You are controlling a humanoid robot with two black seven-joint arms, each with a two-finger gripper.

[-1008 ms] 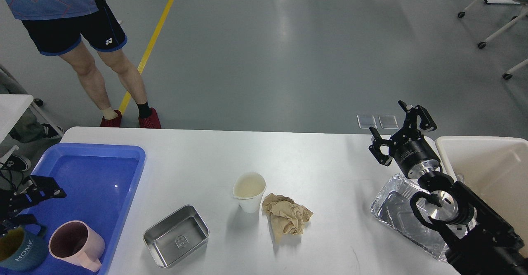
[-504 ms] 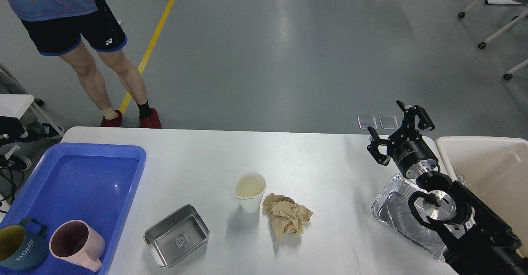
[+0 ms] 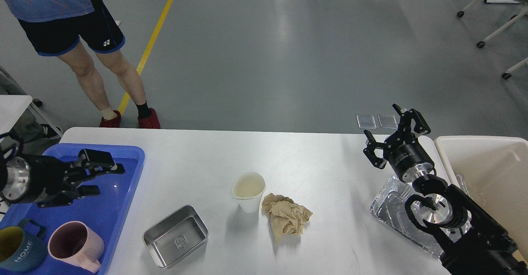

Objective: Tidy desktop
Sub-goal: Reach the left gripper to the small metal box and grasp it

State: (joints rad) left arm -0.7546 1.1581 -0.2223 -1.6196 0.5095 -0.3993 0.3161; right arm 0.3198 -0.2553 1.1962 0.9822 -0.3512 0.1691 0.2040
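The white desktop (image 3: 297,159) fills the lower part of the head view. On it stand a white paper cup (image 3: 249,191), a crumpled beige paper ball (image 3: 286,217) right of the cup, a small steel tray (image 3: 175,236) at the front and a foil tray (image 3: 392,211) at the right, partly hidden by my right arm. My left gripper (image 3: 101,179) is open and empty above the blue tray (image 3: 105,196). My right gripper (image 3: 392,137) is open and empty, raised above the desktop's far right corner.
The blue tray holds a pink mug (image 3: 74,250) and a dark teal mug (image 3: 18,254). A beige bin (image 3: 491,172) stands off the desktop's right edge. A person (image 3: 82,40) stands beyond the far left corner. Wheeled chair legs (image 3: 491,23) are far right.
My left arm has moved further in from the left edge and now reaches over the blue tray with its fingers open. My right gripper has drifted slightly left.
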